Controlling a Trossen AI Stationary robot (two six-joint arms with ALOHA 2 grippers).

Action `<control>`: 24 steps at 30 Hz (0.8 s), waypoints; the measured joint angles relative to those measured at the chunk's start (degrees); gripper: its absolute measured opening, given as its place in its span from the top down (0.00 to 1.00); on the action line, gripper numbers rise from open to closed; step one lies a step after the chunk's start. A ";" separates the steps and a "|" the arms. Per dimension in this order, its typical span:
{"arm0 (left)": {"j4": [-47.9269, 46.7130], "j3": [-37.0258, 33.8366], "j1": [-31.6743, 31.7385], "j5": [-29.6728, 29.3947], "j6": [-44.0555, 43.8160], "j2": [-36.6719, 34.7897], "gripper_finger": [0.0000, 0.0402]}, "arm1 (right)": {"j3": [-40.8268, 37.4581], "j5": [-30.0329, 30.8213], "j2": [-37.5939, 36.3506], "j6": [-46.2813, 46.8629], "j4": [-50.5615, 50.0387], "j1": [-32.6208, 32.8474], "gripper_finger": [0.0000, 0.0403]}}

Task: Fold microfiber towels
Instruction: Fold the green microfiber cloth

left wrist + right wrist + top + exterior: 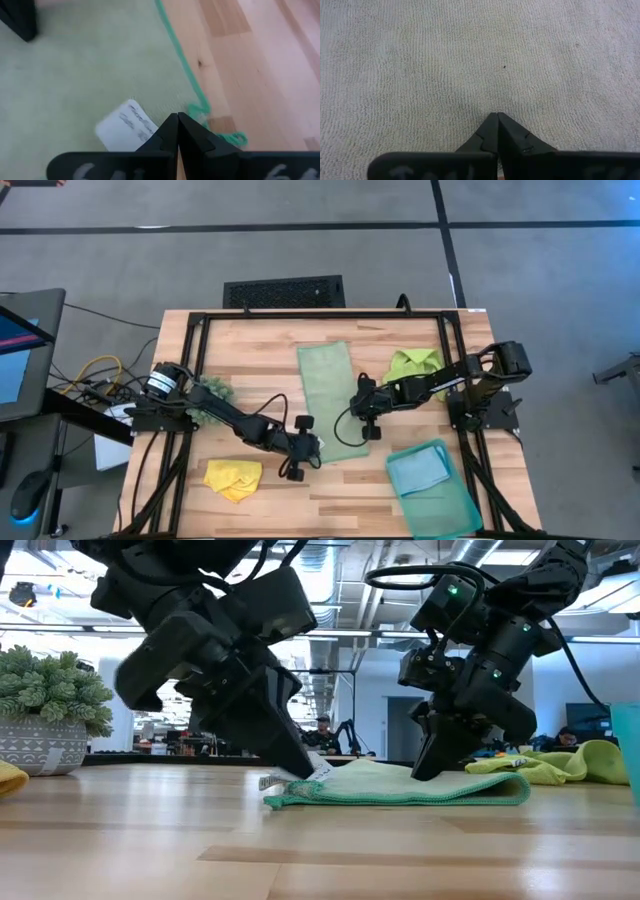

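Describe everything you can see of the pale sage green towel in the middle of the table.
The pale sage green towel is soft looped cloth with a brighter green stitched edge and a white label at one corner. It lies folded on the wooden table, one long strip. The left gripper presses near the label; the right gripper presses its other side, both shut.

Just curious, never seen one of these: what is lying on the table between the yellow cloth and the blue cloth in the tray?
Seen from above, the near end of the pale green cloth, with the left gripper on it. Otherwise bare wood between the yellow cloth and blue cloth.
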 joint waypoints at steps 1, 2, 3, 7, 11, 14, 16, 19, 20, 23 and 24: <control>0.86 0.00 -0.01 -1.37 0.34 0.00 1.00 | 0.00 -0.01 0.00 -0.21 0.01 0.00 0.93; 1.94 0.00 0.00 -2.75 0.66 0.00 1.00 | -0.02 0.01 0.00 -0.68 0.05 0.02 0.93; 3.09 0.00 0.01 -3.75 1.20 0.00 1.00 | -0.04 0.01 0.00 -1.23 0.21 0.04 0.93; 4.60 0.00 -0.01 -4.85 2.98 0.00 1.00 | -0.29 0.25 -1.12 -1.76 0.73 0.44 0.95; 4.49 0.00 -0.04 -5.11 3.23 0.00 1.00 | -0.32 0.23 -4.65 -1.76 0.87 1.93 0.96; 4.36 0.00 -0.03 -9.59 3.48 0.00 1.00 | -0.24 0.18 -5.70 -1.31 3.46 4.16 0.94; 4.47 0.00 -0.03 -15.28 2.61 0.00 1.00 | -0.24 -0.02 -5.67 -1.52 5.79 6.40 0.90; 4.56 0.00 0.41 -22.62 -0.94 0.00 1.00 | -0.10 -0.17 -4.17 -3.39 10.31 10.39 0.83; 4.53 0.00 0.70 -23.65 -1.83 0.00 1.00 | -0.17 -0.17 -3.58 -4.76 11.12 11.74 0.80; 4.51 0.00 1.46 -24.16 -3.60 0.00 1.00 | -0.17 -0.16 -1.60 -9.47 15.64 15.47 0.71; 4.44 0.02 1.74 -24.16 -4.33 0.00 1.00 | -0.13 -0.12 -1.00 -11.02 16.79 16.44 0.68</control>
